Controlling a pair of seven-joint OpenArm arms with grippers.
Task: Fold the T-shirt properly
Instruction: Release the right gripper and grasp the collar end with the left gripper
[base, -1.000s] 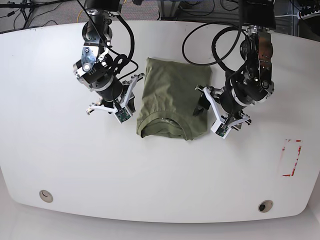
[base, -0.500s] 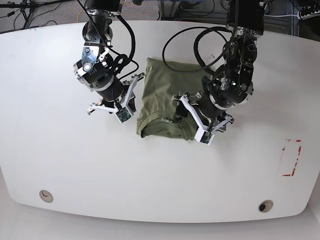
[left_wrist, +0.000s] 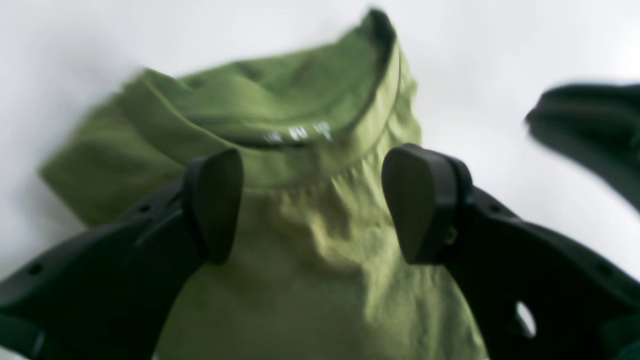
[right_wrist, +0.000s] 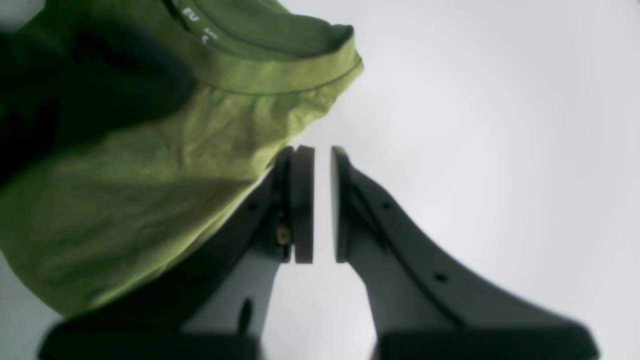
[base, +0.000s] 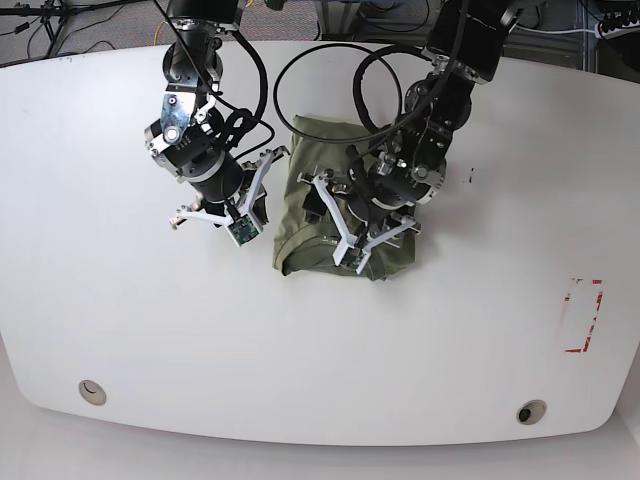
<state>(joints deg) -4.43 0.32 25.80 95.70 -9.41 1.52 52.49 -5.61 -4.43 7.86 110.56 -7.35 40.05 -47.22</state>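
The T-shirt (base: 300, 170) lies folded on the white desk (base: 120, 330), a little toward 12 o'clock from its centre, collar (left_wrist: 300, 135) toward 6 o'clock. The left tool (base: 340, 222) hangs directly over the shirt's collar end, its fingers (left_wrist: 417, 205) spread wide and pinching nothing. The right tool (base: 262, 180) sits just beside the shirt's 9 o'clock edge, fingers (right_wrist: 302, 205) nearly pressed together, a thin gap between them, gripping nothing.

Left gripper (left_wrist: 310, 205) jaws wide apart; right gripper (right_wrist: 321, 205) seemingly nearly closed, empty.
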